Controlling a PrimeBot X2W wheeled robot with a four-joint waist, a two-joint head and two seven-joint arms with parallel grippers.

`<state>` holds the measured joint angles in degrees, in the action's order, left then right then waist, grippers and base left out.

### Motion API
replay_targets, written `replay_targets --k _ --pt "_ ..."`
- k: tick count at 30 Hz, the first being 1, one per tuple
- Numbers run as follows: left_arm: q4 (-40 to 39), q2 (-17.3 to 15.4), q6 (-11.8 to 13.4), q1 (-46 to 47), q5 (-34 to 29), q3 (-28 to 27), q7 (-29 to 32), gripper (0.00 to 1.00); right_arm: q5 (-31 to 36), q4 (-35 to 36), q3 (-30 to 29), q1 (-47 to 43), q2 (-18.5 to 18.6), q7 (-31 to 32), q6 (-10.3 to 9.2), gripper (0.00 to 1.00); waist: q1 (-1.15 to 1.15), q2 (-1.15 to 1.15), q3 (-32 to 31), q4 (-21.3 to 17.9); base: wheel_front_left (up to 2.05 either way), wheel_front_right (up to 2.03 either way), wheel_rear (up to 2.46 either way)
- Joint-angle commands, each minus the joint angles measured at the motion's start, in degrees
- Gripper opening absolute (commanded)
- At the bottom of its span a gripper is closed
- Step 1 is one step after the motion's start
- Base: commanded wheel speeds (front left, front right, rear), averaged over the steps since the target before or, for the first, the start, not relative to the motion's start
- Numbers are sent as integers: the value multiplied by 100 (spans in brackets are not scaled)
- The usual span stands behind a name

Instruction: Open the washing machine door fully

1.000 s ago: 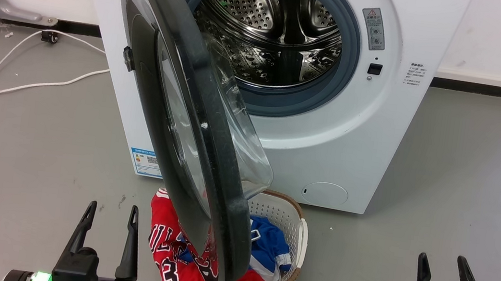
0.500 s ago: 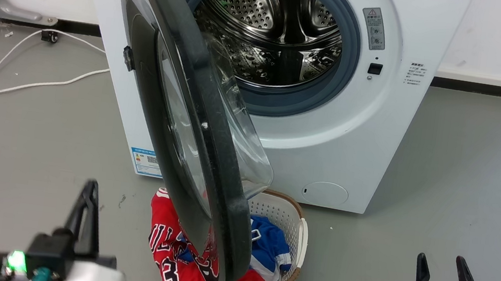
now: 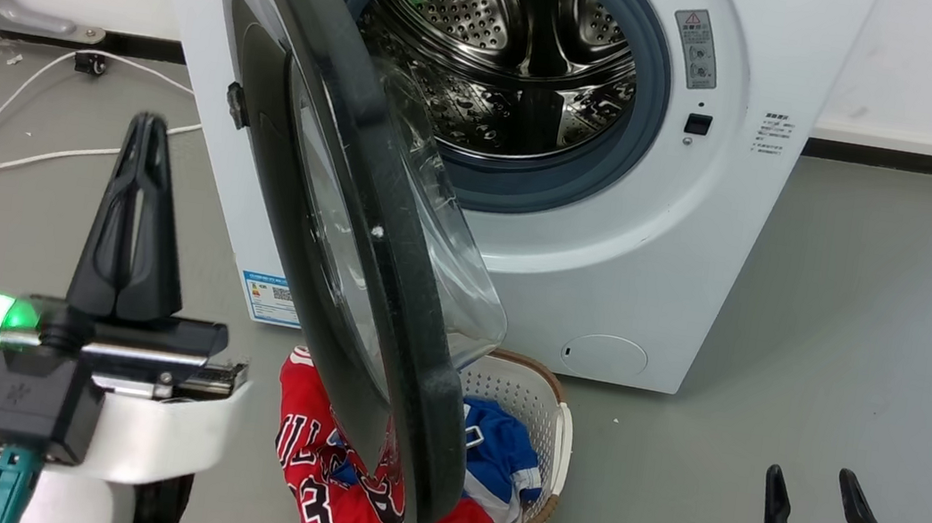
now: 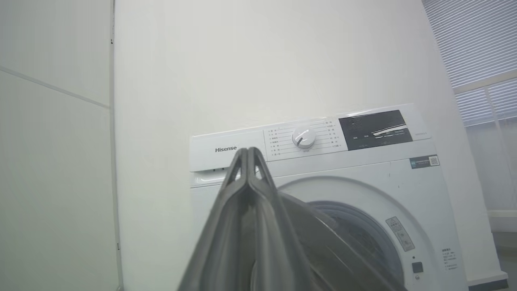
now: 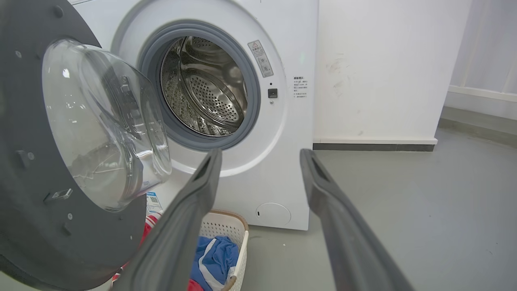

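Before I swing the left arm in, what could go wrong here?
The left gripper, fingers shut, sits on the outer side of the washing machine door; pushing from there would likely close it. The door's low edge overhangs the red jersey and laundry basket, so cloth may snag. Wheels could catch the white cable at left.

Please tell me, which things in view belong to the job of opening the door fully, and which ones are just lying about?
For the job: door, partly open; washing machine; left gripper, jaws shut; right gripper, jaws open.

Just lying about: laundry basket; red shirt; blue garment; white cable.
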<state>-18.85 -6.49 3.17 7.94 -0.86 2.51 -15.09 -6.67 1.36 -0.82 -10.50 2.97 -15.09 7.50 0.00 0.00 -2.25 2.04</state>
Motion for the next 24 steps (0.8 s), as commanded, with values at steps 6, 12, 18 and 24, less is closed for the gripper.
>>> replay_targets --k 6,12,18,24 --pt "-575 72 -160 356 -38 524 -12 0 54 21 51 91 -17 -10 -2 100 0 0 29 -49 0 0 0" --pt "-851 173 -363 618 -11 1278 -11 0 66 26 83 75 -18 -10 -2 100 0 0 51 -46 0 0 0" --pt "-768 268 -510 828 62 2098 -11 0 78 30 124 105 -18 -10 -2 100 0 0 83 -19 0 0 0" --pt "-487 317 -544 851 149 2637 -11 0 90 19 182 127 -18 -10 -2 100 0 0 120 -31 0 0 0"
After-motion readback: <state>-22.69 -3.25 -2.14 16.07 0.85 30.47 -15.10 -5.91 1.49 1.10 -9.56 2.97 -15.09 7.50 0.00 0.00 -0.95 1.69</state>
